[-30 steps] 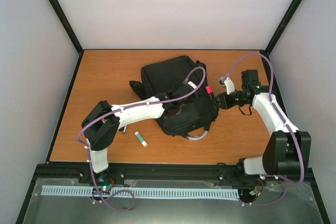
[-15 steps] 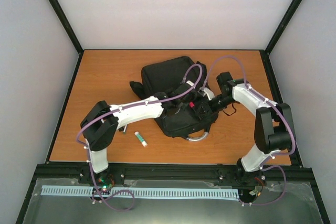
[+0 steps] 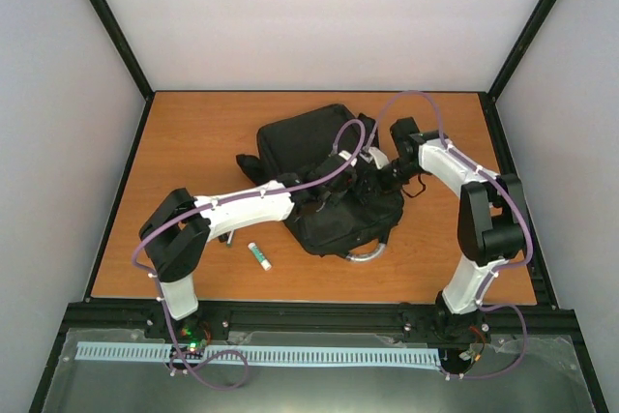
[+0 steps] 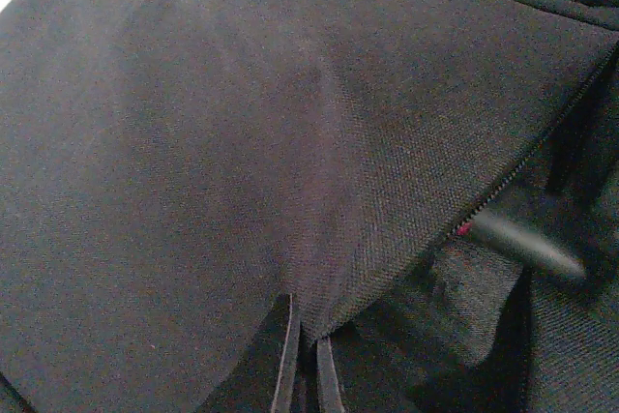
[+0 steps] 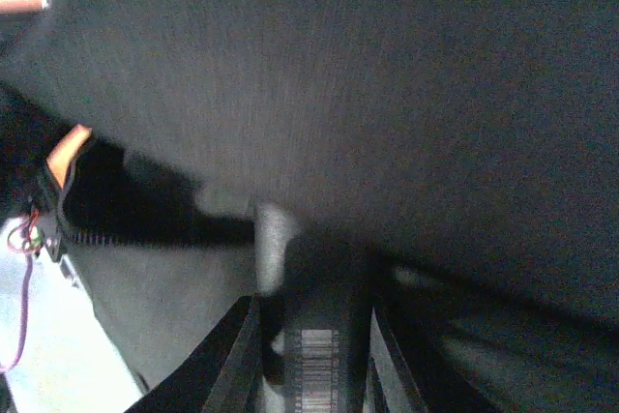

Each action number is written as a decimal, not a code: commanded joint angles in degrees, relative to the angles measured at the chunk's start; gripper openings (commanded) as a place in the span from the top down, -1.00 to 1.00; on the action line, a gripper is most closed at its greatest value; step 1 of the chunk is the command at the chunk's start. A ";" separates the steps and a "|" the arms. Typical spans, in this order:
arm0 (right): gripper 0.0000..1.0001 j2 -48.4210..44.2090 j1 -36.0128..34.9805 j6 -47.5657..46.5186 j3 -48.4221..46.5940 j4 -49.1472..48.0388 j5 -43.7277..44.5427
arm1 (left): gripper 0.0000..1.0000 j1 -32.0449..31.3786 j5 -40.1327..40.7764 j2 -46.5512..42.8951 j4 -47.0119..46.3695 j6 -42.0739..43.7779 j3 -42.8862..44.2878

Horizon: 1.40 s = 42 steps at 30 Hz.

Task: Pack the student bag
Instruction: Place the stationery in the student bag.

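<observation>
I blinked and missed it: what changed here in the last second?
The right claw, gripping a dark barcoded stick, swung left from beside the bag to its opening. The left claw finished closing on the bag's fabric. The bag and the small tube on the table stayed put.

Lab rig: white-walled enclosure (image 3: 319,16), wooden table (image 3: 193,142).
</observation>
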State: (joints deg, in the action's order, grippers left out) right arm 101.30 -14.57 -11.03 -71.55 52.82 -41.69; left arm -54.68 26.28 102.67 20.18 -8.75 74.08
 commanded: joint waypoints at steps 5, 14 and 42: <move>0.54 2.13 -0.11 3.92 -4.01 -4.15 3.66 | 0.95 -0.70 -2.72 -3.23 -2.89 0.64 -0.29; -0.07 -10.29 3.01 -4.51 1.10 0.31 0.73 | 0.95 -0.63 -5.09 -5.79 -3.33 4.37 -3.86; -0.60 -32.95 1.21 -54.61 23.99 -20.13 8.92 | 0.93 -0.68 -11.71 -11.61 -8.68 5.71 -12.42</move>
State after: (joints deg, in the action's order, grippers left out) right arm 66.61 -12.29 -61.08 -48.66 38.22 -32.47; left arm -54.81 17.69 93.12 14.50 -2.55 61.80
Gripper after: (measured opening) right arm 0.802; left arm 0.051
